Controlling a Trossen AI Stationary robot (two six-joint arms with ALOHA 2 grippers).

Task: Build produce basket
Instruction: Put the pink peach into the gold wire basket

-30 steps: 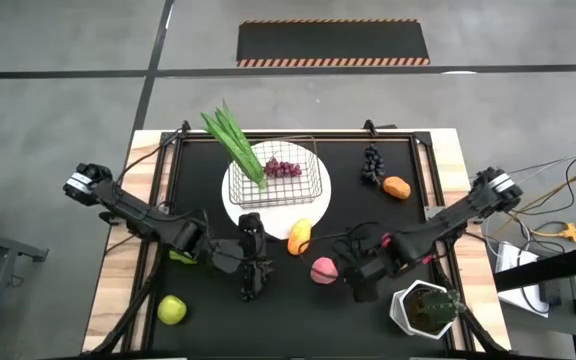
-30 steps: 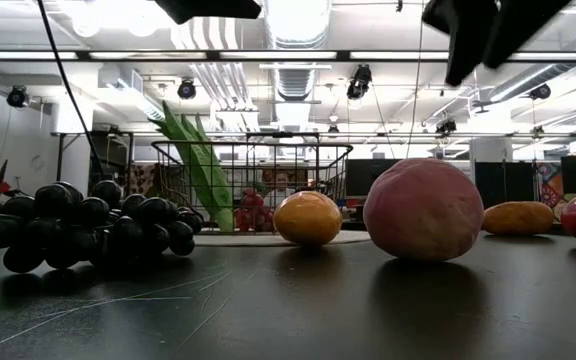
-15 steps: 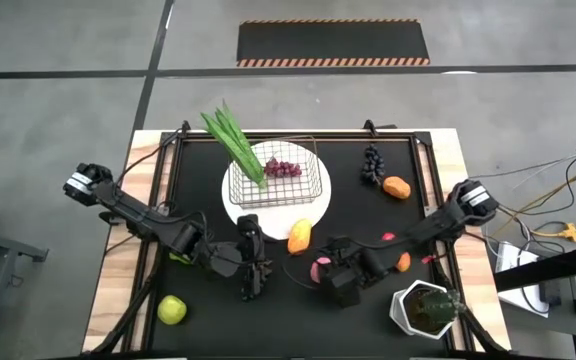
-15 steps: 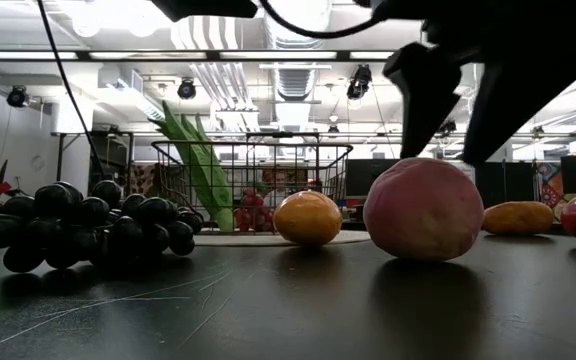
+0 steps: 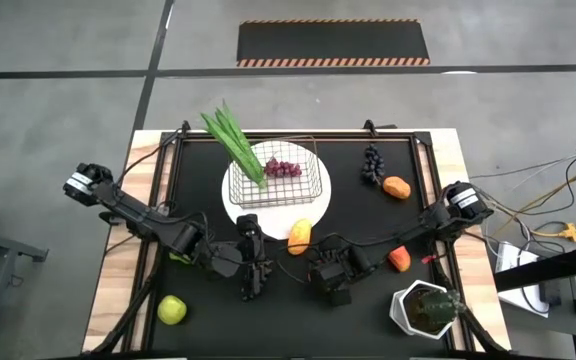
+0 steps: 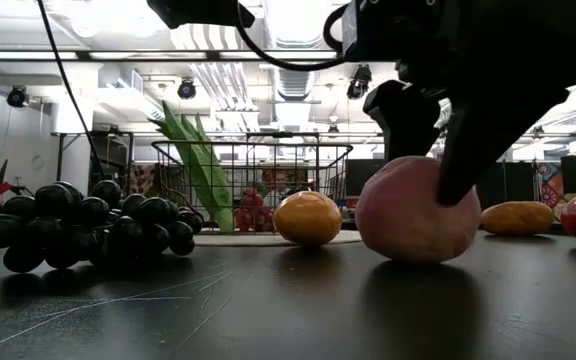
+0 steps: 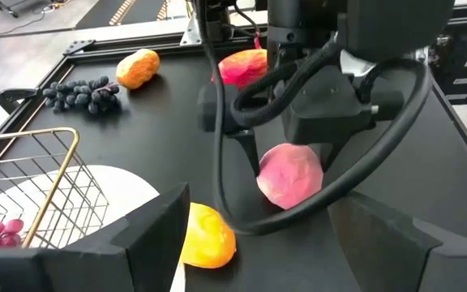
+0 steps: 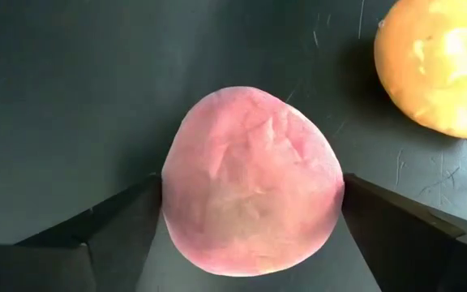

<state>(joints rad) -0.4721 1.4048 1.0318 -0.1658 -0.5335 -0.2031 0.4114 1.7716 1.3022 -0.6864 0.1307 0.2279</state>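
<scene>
The pink peach (image 8: 252,195) lies on the black table, near the yellow-orange mango (image 5: 299,237). My right gripper (image 5: 328,278) is down over it, a finger on each side. My left gripper (image 7: 258,243) is open and empty, low over the table left of the peach (image 7: 290,174), beside a dark grape bunch (image 6: 78,225). The wire basket (image 5: 273,172) stands on the round white plate (image 5: 313,212), holding green stalks (image 5: 236,145) and purple grapes (image 5: 283,168). My right gripper holds the peach between its two fingers, one on each opposite side (image 8: 169,195) at about its widest part. The fingers (image 6: 458,160) come from above, slanting down. The peach rests with its underside on the table (image 6: 418,255).
At the far right lie another dark grape bunch (image 5: 371,163) and an orange fruit (image 5: 397,187). A red-orange fruit (image 5: 399,259) lies by my right arm. A yellow-green apple (image 5: 172,310) is near left. The white plant pot (image 5: 426,308) stands near right.
My right gripper has gone toward the table's left edge and down onto the peach, and its fingers now stand against the peach's sides. The peach has shifted slightly toward the table's left, still on the table.
</scene>
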